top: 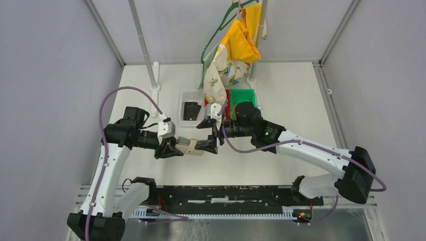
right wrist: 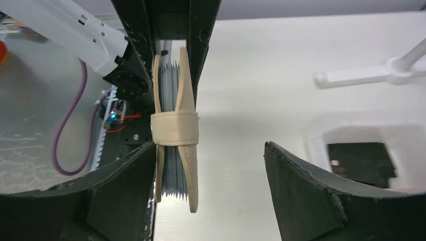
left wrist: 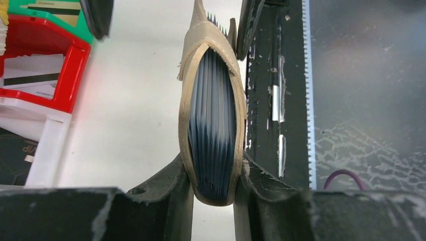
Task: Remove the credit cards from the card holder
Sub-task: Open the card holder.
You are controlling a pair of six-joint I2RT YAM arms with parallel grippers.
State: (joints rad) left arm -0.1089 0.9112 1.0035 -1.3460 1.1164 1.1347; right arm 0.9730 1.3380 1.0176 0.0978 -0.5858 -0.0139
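Card holder (top: 190, 145) was held between the arms, left gripper (top: 173, 149) clamped on one end; right gripper (right wrist: 208, 150) stood open around the strapped end, gripping nothing; black credit cards (top: 190, 110) lay in the white bin (top: 181, 105); task judged part-done; sleeve contents could not be told.

White table (top: 291, 100), white bin (top: 193, 96), red bin (top: 227, 100), green bin (top: 243, 95) (a row)

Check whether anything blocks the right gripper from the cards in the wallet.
Yes: the tan strap wraps across both covers of the card holder, closing it over the sleeves. The right gripper stands open around that end, with nothing else between. The left gripper clamps the opposite end.
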